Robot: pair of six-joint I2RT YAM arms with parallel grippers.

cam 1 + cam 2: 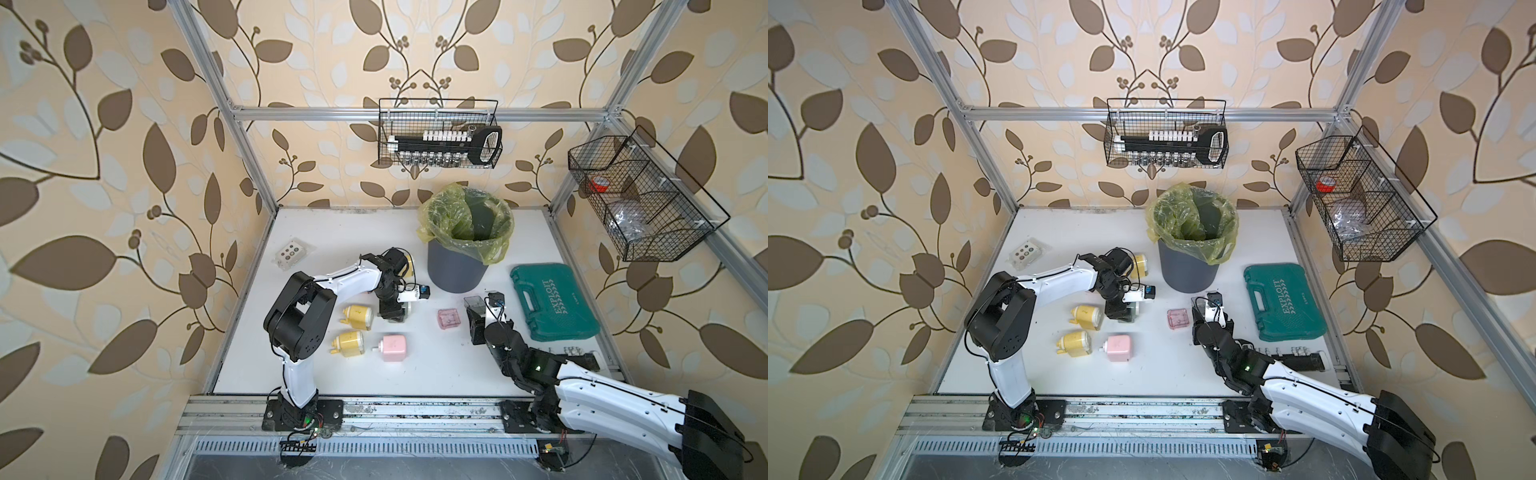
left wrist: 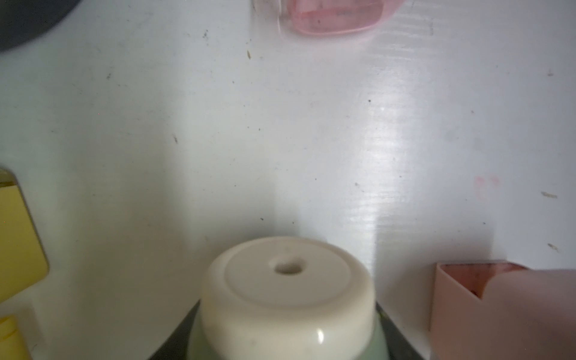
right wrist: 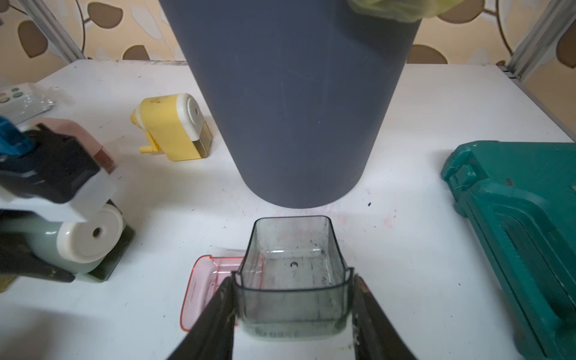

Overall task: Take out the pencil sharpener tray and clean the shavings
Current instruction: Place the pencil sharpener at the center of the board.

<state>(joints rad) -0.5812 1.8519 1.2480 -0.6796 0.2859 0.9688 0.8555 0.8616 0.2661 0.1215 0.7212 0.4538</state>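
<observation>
A pale green pencil sharpener (image 3: 90, 246) with a white round front stands on the table, and my left gripper (image 1: 392, 311) is shut on it from above. In the left wrist view its white front (image 2: 286, 296) fills the space between the dark jaws. My right gripper (image 3: 293, 280) is shut on a clear grey tray (image 3: 293, 249), one finger on each side wall, just in front of the grey bin (image 3: 296, 109). The tray (image 1: 473, 302) is upright with its open side up and shows only dark smears inside. The shavings are out of view.
An empty pink tray (image 1: 449, 319) lies on the table beside the right gripper. Two yellow sharpeners (image 1: 357, 316) (image 1: 349, 343) and a pink one (image 1: 392, 348) sit by the left arm. A green tool case (image 1: 555, 303) lies at the right, and wire baskets (image 1: 440, 133) hang on the walls.
</observation>
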